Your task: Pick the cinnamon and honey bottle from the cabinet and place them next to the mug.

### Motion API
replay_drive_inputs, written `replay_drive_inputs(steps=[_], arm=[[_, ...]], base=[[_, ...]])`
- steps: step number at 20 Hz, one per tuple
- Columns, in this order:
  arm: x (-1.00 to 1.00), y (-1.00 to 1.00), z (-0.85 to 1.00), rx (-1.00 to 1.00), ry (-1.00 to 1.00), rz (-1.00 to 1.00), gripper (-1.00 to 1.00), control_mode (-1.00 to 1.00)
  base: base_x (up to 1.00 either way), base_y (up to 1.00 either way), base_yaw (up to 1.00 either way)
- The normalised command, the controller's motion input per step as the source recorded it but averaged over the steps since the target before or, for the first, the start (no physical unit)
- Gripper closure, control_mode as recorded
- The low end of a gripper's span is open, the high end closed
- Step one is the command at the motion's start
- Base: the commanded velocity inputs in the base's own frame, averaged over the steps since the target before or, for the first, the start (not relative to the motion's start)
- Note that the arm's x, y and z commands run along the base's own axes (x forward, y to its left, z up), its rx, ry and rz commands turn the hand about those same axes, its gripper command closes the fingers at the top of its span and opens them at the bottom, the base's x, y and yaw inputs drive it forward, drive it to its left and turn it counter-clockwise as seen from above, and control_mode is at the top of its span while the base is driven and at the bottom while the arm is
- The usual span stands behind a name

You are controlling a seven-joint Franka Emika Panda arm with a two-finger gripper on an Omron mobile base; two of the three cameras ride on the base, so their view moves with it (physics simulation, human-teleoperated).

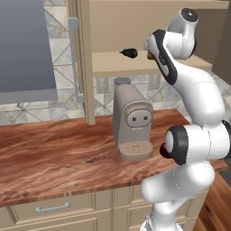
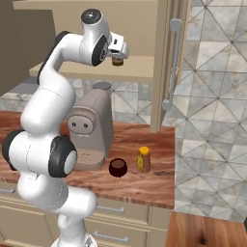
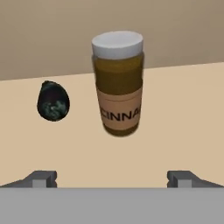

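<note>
So the hand (image 3: 112,177) is up at the cabinet (image 2: 140,67) shelf, pointed straight at the cinnamon (image 3: 118,83), with its 2 fingertips (image 3: 41,177) spread wide apart and nothing between them. The jar stands upright on the shelf board just ahead of the hand, centred between the tips but not touching either, white lid on top and a tan label reading "CINNA". A small black rounded object (image 3: 53,100) lies on the same shelf to the jar's left in the hand view, near it but apart. From the right base view the jar (image 2: 117,61) peeks out right below the hand. Way below the hand, down on the desk (image 2: 144,181), the honey bottle (image 2: 143,159) stands upright just beside the mug (image 2: 117,168), with the beige coffee machine (image 2: 91,130) on the mug's other side
</note>
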Motion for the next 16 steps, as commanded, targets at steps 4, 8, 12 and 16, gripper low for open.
replay_drive_inputs(steps=[4, 8, 12, 16], arm=[[0.00, 0.00, -0.24, -0.01, -0.16, 0.00, -1.00, -1.00], [0.05, 0.00, 0.00, 0.00, -0.04, 0.00, -1.00, -1.00], [0.34, 0.00, 0.00, 0.00, 0.00, 0.00, -1.00, -1.00], [0.38, -0.01, 0.12, 0.00, 0.05, 0.00, -1.00, -1.00]], base=[[0.00, 0.00, 0.00], [0.00, 0.00, 0.00], [0.00, 0.00, 0.00], [0.00, 0.00, 0.00]])
